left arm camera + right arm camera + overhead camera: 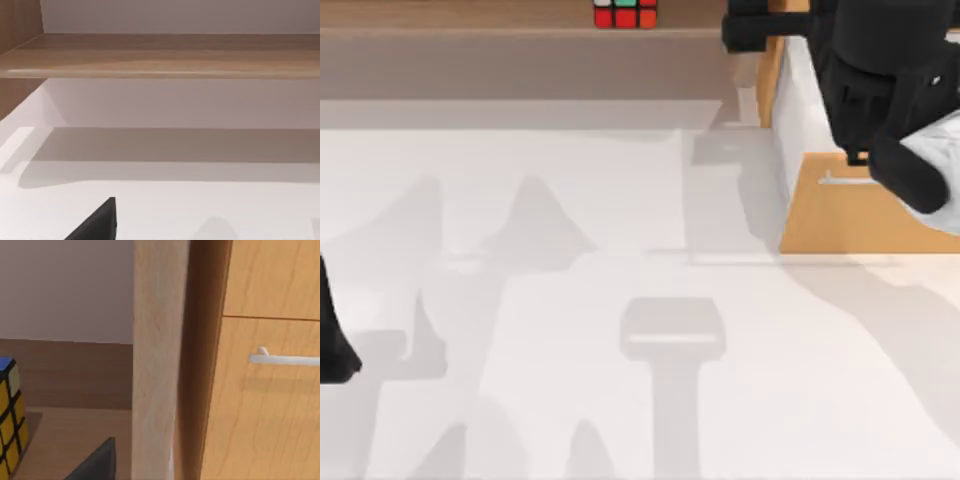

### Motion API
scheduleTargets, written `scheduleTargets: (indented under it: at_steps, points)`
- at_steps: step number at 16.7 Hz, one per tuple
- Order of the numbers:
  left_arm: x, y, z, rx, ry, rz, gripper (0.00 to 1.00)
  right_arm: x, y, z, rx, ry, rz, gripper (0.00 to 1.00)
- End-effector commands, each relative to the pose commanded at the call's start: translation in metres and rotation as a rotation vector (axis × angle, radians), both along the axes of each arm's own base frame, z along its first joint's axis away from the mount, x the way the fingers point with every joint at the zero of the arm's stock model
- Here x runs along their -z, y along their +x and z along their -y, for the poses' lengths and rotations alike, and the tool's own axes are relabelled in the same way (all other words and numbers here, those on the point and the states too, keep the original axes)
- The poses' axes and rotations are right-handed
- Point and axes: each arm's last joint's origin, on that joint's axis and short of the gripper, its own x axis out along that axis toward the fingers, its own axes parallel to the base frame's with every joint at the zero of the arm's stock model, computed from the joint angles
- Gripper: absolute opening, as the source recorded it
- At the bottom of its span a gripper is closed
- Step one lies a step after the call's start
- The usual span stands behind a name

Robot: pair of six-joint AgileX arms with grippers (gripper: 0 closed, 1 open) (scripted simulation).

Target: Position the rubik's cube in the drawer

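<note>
Left arm (335,345) is parked at the tabletop's (570,350) left edge; jaws state: cannot tell. The rubik's cube (625,13) sits on the long wooden shelf (470,15) at the back, about mid-width, well apart from the drawer (840,215) at the right. The right wrist view catches its yellow face with a blue sticker on top (9,415), resting flat on the shelf board. Right arm (880,90) hangs over the pulled-out drawer, white inside showing, silver bar handle (285,359) on the front; its jaws are hidden, cannot tell wide or narrow.

Handling, judged: the cube is likely light, rigid plastic with smooth, slightly slippery stickers, not fragile. Best hold is across two opposite flat faces, centred, so it does not twist or let a layer turn.

No brand, label or readable writing anywhere.
</note>
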Motion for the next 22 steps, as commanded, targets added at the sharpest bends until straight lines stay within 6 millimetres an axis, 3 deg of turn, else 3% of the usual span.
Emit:
scheduleTargets:
  at_steps: [5,9,12,17,22]
  points:
    - [0.000,0.000,0.000,0.000,0.000,0.000,1.00,0.055,0.038,-0.099,-0.002,0.011,0.040,1.00]
    - [0.000,0.000,0.000,0.000,0.000,0.000,1.00,0.090,0.046,-0.146,0.001,0.035,0.073,1.00]
    - [0.000,0.000,0.000,0.000,0.000,0.000,1.00,0.101,0.047,-0.158,0.001,0.044,0.082,1.00]
    - [0.000,0.000,0.000,0.000,0.000,0.000,1.00,0.101,0.049,-0.156,0.003,0.041,0.079,1.00]
    - [0.000,0.000,0.000,0.000,0.000,0.000,1.00,0.100,0.074,-0.159,0.001,0.044,0.082,1.00]
